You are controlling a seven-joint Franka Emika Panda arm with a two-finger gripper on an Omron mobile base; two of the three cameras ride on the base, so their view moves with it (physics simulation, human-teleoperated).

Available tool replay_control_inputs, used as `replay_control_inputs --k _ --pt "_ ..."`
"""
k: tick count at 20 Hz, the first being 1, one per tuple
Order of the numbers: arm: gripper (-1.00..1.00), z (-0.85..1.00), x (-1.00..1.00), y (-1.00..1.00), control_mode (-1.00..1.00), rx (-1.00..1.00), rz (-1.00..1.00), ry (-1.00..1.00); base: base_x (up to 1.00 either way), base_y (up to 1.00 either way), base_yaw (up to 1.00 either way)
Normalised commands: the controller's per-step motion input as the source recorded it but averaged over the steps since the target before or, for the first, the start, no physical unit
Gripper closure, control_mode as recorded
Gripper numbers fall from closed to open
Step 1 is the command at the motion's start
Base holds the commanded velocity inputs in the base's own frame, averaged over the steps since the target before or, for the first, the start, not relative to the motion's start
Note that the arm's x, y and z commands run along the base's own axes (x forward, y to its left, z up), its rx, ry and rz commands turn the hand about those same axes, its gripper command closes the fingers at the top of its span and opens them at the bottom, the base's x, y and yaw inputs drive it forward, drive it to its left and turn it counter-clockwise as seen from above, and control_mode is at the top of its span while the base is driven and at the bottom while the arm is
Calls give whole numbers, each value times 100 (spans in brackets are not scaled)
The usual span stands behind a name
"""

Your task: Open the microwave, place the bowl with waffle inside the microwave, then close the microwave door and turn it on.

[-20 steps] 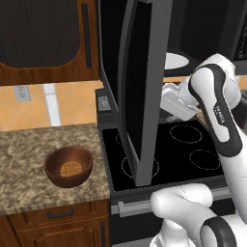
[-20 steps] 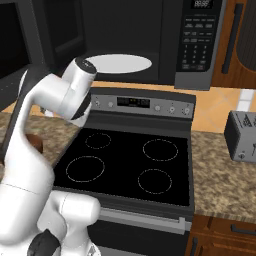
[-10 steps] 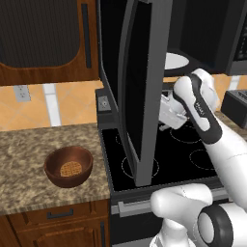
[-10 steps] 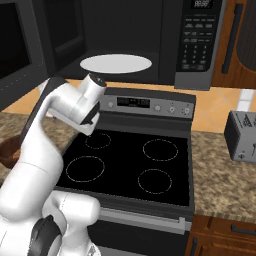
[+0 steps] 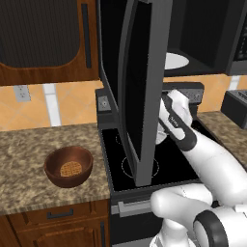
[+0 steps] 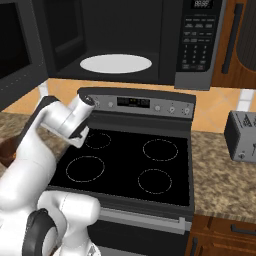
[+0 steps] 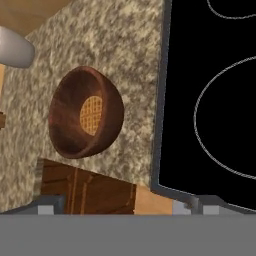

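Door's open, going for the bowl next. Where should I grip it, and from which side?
Probably pinch the bowl's rim from above, one finger inside and one outside. It sits upright on the granite counter, the wall is thin and curved, and the waffle lies flat at the centre, leaving the rim free.

Bowl point(image 5: 69, 166) reddish-brown wood; waffle point(image 5: 70, 169) golden-tan, grid pattern. Surface point(image 5: 29, 154) speckled brown-grey granite. Stove point(image 6: 130, 167) black, thin white rings. Microwave point(image 6: 150, 45) black, white plate point(image 6: 116, 63).
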Motion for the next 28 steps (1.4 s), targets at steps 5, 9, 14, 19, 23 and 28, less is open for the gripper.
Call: replay_control_inputs --k 5,9,14,19,23,28 --pt "-100 -68 49 61 -100 0 0 6 0 0 0" --pt "-100 -42 26 59 -100 0 0 0 0 0 0" --pt "-100 -20 22 55 -100 0 0 0 0 0 0" --pt "-100 -1 8 33 -100 1 0 0 0 0 0" --pt "-100 -7 6 36 -100 0 0 0 0 0 0" --pt "-100 -28 20 43 -100 0 0 0 0 0 0"
